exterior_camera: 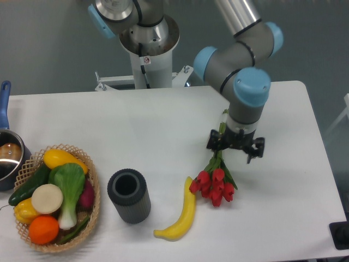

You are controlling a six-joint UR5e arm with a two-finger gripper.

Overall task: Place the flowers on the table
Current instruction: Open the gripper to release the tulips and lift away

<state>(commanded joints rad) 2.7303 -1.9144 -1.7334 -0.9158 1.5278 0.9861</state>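
Flowers: the bunch of red tulip buds with green leaves and bound green stems (215,183) lies flat on the large white rectangular desk (163,131), buds toward the camera, stems running up under the arm's wrist
Neighbours: the buds lie just beside the tip of the yellow banana (180,213); the dark grey ribbed cylinder cup (128,195) is well apart to the left
Jaws: the black two-finger gripper (236,145) hangs over the stem end with its jaws spread apart and, as far as can be seen, nothing between them
Done: the bunch looks set down and let go
Left: by my reading, only lifting the arm clear without brushing the stems
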